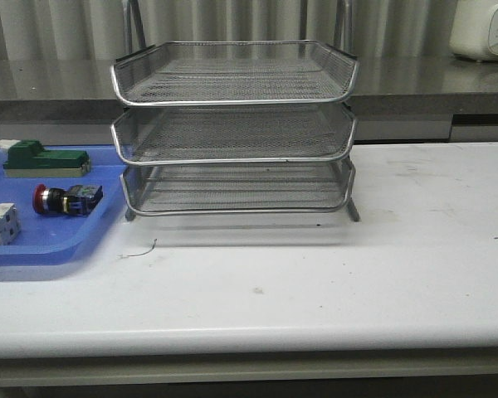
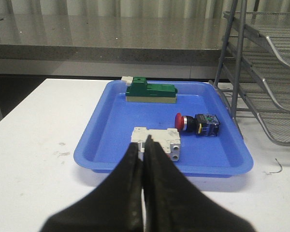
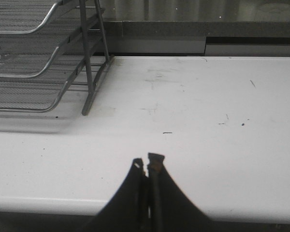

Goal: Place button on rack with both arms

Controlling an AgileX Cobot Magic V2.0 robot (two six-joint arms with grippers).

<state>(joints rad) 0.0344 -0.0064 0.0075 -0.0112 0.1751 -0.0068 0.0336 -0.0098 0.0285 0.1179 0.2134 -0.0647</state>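
Note:
The button (image 1: 66, 200) lies on its side in the blue tray (image 1: 41, 249), red head to the left; in the left wrist view the button (image 2: 197, 123) shows near the tray's rack-side wall. The three-tier wire rack (image 1: 236, 124) stands mid-table, all tiers empty. My left gripper (image 2: 143, 145) is shut and empty, hovering at the near edge of the blue tray (image 2: 101, 123), well short of the button. My right gripper (image 3: 148, 163) is shut and empty above the table's front edge, away from the rack (image 3: 43, 63). Neither arm shows in the front view.
In the tray also lie a green-and-white block (image 1: 46, 159) and a white cube-like block (image 1: 0, 224). The white block (image 2: 155, 140) sits right beyond my left fingertips. A white appliance (image 1: 484, 29) stands on the rear counter. A thin wire scrap (image 1: 141, 249) lies before the rack.

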